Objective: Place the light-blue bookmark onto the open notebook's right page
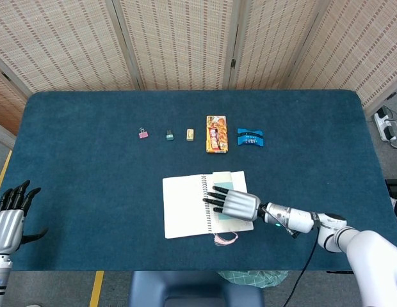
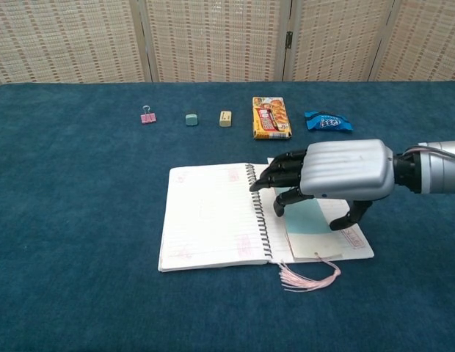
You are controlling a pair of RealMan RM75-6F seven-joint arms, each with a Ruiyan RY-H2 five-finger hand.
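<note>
The open spiral notebook (image 1: 186,206) (image 2: 209,216) lies near the table's front edge. The light-blue bookmark (image 2: 304,220) (image 1: 223,180) lies flat on its right page (image 2: 354,239), and its pink tassel (image 2: 310,275) (image 1: 225,238) trails over the lower edge onto the cloth. My right hand (image 1: 235,206) (image 2: 337,170) is palm-down over the bookmark. Its dark fingertips (image 2: 280,208) press the bookmark near the spiral, and the thumb touches down on the right side. Part of the bookmark is hidden under the hand. My left hand (image 1: 9,220) hovers far to the left, over the table's edge, fingers spread and holding nothing.
A row stands at the back of the blue table: pink binder clip (image 1: 143,133), teal eraser (image 1: 170,135), beige eraser (image 1: 191,134), orange snack box (image 1: 216,133), blue packet (image 1: 250,137). Woven screens stand behind the table.
</note>
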